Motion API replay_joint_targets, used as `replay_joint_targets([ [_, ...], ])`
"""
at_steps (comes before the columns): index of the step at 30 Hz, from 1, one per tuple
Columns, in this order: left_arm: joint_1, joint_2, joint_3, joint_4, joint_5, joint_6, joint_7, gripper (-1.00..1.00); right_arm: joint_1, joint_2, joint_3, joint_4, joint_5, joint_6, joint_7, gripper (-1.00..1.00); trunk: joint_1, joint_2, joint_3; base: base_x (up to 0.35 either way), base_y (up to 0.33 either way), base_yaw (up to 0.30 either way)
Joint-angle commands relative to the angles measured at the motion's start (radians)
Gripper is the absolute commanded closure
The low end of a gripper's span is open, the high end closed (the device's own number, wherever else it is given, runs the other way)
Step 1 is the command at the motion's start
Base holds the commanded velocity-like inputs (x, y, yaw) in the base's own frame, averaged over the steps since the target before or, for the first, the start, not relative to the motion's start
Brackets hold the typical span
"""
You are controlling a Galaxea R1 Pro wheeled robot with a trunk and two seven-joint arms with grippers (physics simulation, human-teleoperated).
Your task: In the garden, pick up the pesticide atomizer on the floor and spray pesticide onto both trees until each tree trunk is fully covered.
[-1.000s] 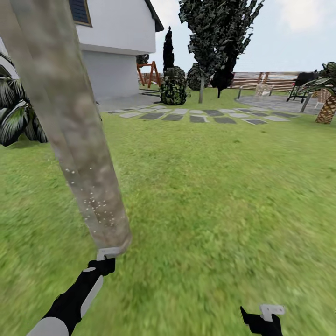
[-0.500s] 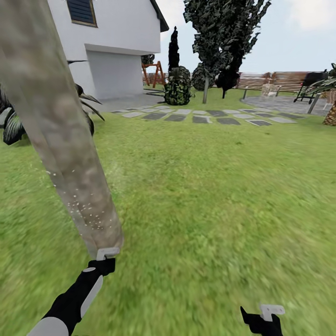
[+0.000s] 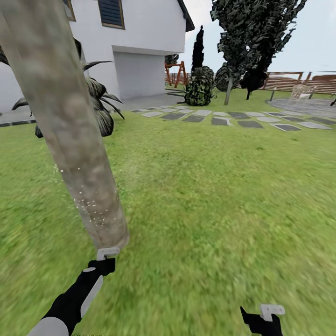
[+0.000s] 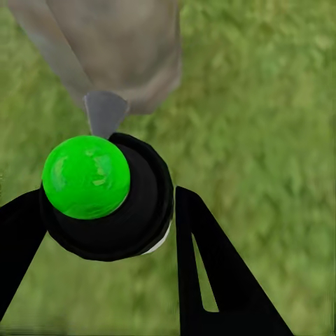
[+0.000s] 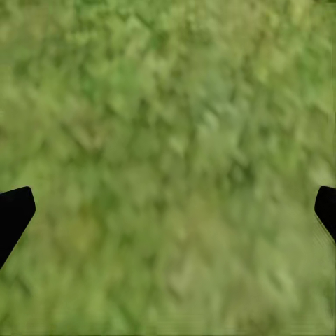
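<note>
Head view looks down over a blurry green lawn [image 3: 219, 196], with one tree trunk [image 3: 70, 130] rising close at the left — a thick, mottled grey-beige column leaning across the frame. A scatter of tiny white specks of pesticide [image 3: 91, 205] clings to its lower part. The left hand [image 3: 106, 261] sits at the trunk's foot, its black arm reaching up from the lower edge. The right hand [image 3: 262, 318] hangs low at the right over bare grass, well apart from the trunk.

Farther off stand a white house [image 3: 140, 42], a row of grey stepping stones [image 3: 224, 119], a second tall tree [image 3: 254, 32] with a dark ragged crown, a round leafy bush [image 3: 199, 88] and a brown slat fence [image 3: 298, 80]. A spiky dark plant [image 3: 100, 107] sits behind the near trunk.

Left wrist view shows the atomizer [image 4: 112, 199] — a black round body with a bright green cap — clasped between the two black fingers [image 4: 210, 273] of the left hand, its grey nozzle pointing at the trunk just beyond.

Right wrist view shows only fingertips [image 5: 14, 213] at the far edges, spread wide with grass between them.
</note>
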Motion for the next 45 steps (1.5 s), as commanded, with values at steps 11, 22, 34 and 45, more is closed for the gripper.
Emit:
replay_joint_targets([
  [11, 0.0, 0.0, 0.0, 0.0, -0.002, 0.0, 0.0, 1.0, 0.0, 0.0, 0.0, 0.0, 0.0, 0.0, 0.001, -1.0, 0.0, 0.0, 0.0, 0.102, -0.276, 0.158],
  [22, 0.0, 0.0, 0.0, 0.0, 0.0, 0.0, 0.0, 1.0, 0.0, 0.0, 0.0, 0.0, 0.0, 0.0, -0.002, -1.0, 0.0, 0.0, 0.0, 0.102, -0.276, 0.094],
  [34, 0.0, 0.003, 0.008, 0.009, 0.003, 0.0, 0.001, 1.0, 0.0, 0.0, 0.0, 0.0, 0.0, 0.0, -0.002, -1.0, 0.0, 0.0, 0.0, 0.105, -0.276, 0.275],
  [45, 0.0, 0.003, 0.008, 0.009, 0.004, 0.0, 0.001, 1.0, 0.0, 0.0, 0.0, 0.0, 0.0, 0.0, 0.0, -1.0, 0.0, 0.0, 0.0, 0.151, -0.262, 0.276],
])
